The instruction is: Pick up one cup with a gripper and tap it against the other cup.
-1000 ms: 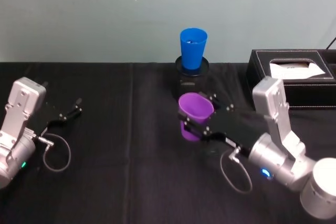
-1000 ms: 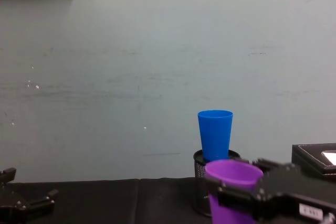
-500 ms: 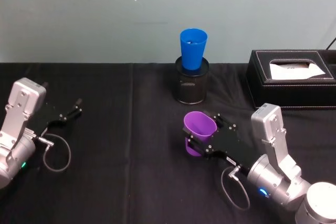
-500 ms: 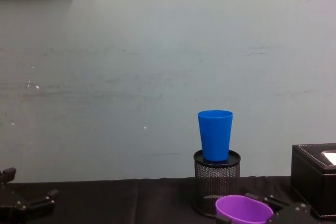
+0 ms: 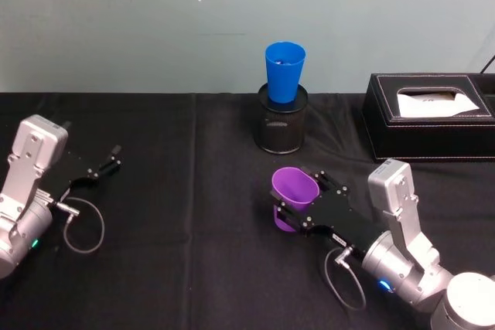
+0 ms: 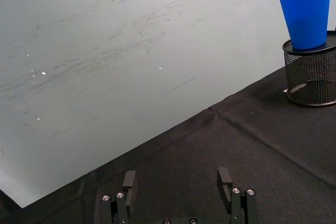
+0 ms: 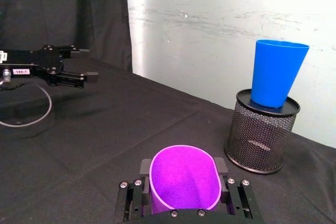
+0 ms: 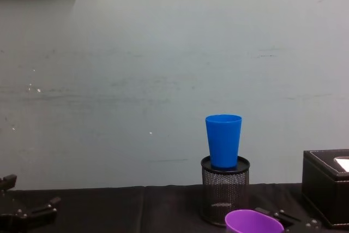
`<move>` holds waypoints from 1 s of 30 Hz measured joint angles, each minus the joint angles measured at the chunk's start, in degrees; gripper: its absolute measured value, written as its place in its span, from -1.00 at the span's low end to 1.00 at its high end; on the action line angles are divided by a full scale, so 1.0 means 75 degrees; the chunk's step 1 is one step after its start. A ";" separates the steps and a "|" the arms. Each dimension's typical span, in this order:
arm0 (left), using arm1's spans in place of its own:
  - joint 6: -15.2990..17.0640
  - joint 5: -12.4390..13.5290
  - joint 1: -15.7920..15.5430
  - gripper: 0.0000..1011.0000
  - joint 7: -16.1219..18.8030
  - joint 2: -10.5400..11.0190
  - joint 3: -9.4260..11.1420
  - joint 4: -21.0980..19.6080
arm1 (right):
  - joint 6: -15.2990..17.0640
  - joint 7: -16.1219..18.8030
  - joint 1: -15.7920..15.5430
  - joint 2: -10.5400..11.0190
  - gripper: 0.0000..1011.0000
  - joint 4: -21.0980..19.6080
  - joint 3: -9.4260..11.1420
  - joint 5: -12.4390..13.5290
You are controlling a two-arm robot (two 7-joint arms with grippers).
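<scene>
Down and back we come: our right gripper (image 5: 298,208), clamped on the purple cup (image 5: 293,191), sits low near the table (image 5: 193,268), well short of the blue cup (image 5: 284,73) perched on the mesh holder (image 5: 281,129). We need to let go now (the purple cup looks empty, the blue one has something small in it) and leave the purple cup on the table. Our left gripper (image 6: 179,192) idles, spread wide.

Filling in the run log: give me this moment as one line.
right gripper: shut on purple cup, low, nearer than pen holder | blue cup: upright on holder | left gripper: open, idle
</scene>
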 joint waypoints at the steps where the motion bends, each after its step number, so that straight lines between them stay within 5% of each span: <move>1: 0.0000 0.0000 0.0000 0.98 0.0000 0.0000 0.0000 0.0000 | -0.0007 0.0013 0.0002 -0.0009 0.42 0.0012 0.0004 -0.0011; 13: 0.0000 0.0000 0.0000 0.98 0.0000 0.0000 0.0000 0.0000 | -0.0069 0.0045 0.0010 -0.0042 0.43 0.0059 0.0025 -0.0051; 22: 0.0001 0.0000 0.0000 0.98 0.0000 0.0000 0.0000 0.0000 | -0.0057 0.0045 0.0010 -0.0037 0.89 0.0048 0.0019 -0.0046; 30: 0.0000 0.0000 0.0000 0.98 0.0000 0.0000 0.0000 0.0000 | -0.0050 0.0044 0.0010 -0.0032 0.98 0.0041 0.0014 -0.0044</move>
